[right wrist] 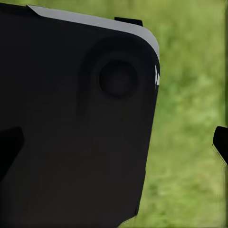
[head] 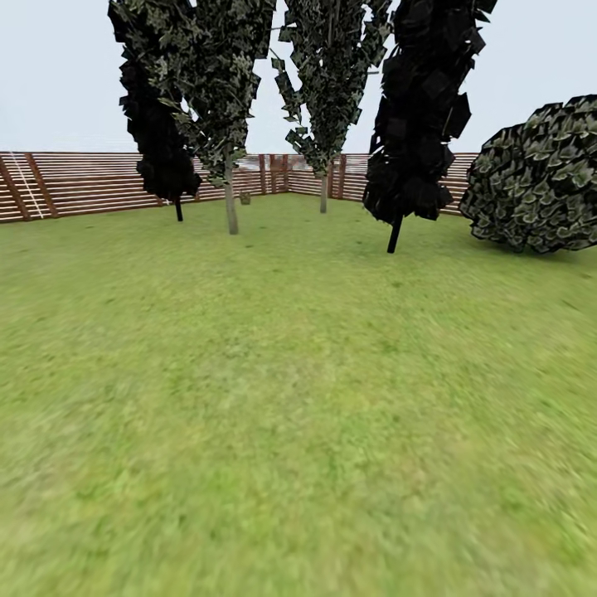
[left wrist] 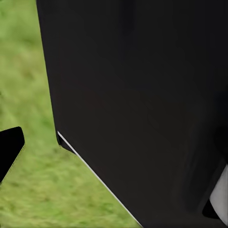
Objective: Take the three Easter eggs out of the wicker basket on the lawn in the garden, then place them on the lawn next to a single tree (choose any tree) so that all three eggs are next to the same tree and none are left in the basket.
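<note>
- The lawn (head: 298,398) ran to a slat fence (head: 83,184); a pale-trunked tree (head: 230,199) stood near it.
- No eggs in sight, only a small basket far off near the fence; such eggs would likely be smooth, rigid and light, best gripped across the middle.
- Dark robot body (left wrist: 142,104) showed behind both grippers' fingers; they were wide open.
- No writing was readable.

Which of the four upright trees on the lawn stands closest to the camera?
The near-black columnar tree right of centre, beside the round bush; its trunk meets the grass lowest in the head view.

Patchy green lawn (head: 298,414) reaches the fence; 2 pale-trunked trees (head: 230,199) stand upright at its far edge.
</note>
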